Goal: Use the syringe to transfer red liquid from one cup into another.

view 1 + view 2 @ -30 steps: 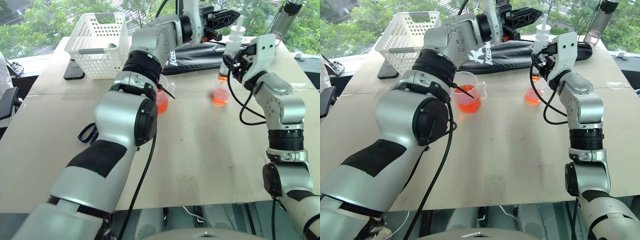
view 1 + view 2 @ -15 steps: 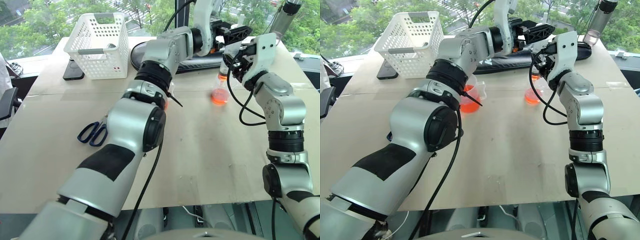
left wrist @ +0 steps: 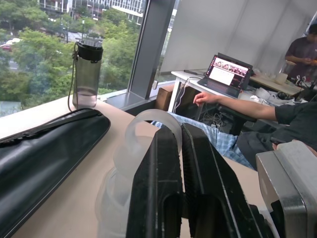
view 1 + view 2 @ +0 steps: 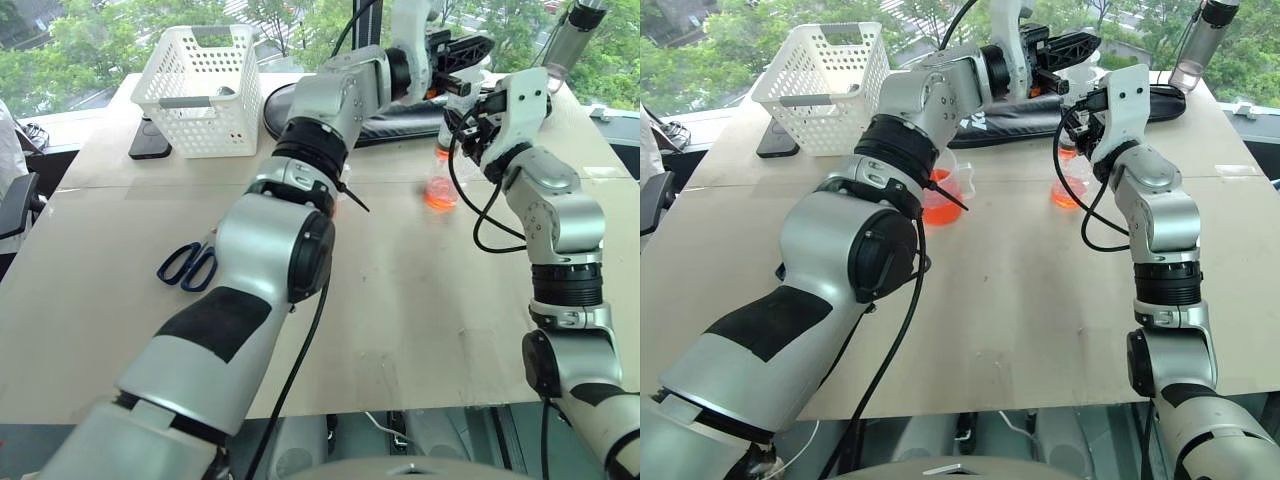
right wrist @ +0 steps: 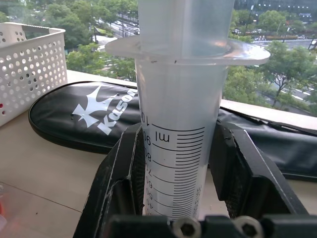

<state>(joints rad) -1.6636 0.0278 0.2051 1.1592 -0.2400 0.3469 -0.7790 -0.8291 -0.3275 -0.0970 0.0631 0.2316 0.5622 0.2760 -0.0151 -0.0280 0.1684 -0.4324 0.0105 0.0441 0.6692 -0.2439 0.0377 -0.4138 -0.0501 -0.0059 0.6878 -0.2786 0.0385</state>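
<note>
My right gripper (image 5: 181, 148) is shut on the barrel of the syringe (image 5: 178, 99) and holds it upright. Its reddish tip (image 4: 445, 153) hangs just above the smaller handleless cup (image 4: 440, 192), which holds red liquid (image 4: 1065, 195). My left gripper (image 3: 181, 131) is at the syringe's top with its fingers shut. The white ring of the plunger (image 3: 141, 134) lies against them; I cannot tell whether they pinch it. The handled measuring cup (image 4: 945, 195), also with red liquid, stands to the left, partly hidden behind my left arm.
A white basket (image 4: 200, 90), a dark phone (image 4: 150, 140) and a long black bag (image 4: 1010, 115) lie along the table's far side. Blue scissors (image 4: 185, 265) lie at the left. A dark bottle (image 3: 86, 74) stands at the far right corner. A person (image 3: 292, 114) sits beyond it.
My left gripper moved right onto the top of the syringe, opened on the way and is shut now. The plunger top is now covered by it. The right gripper kept still.
</note>
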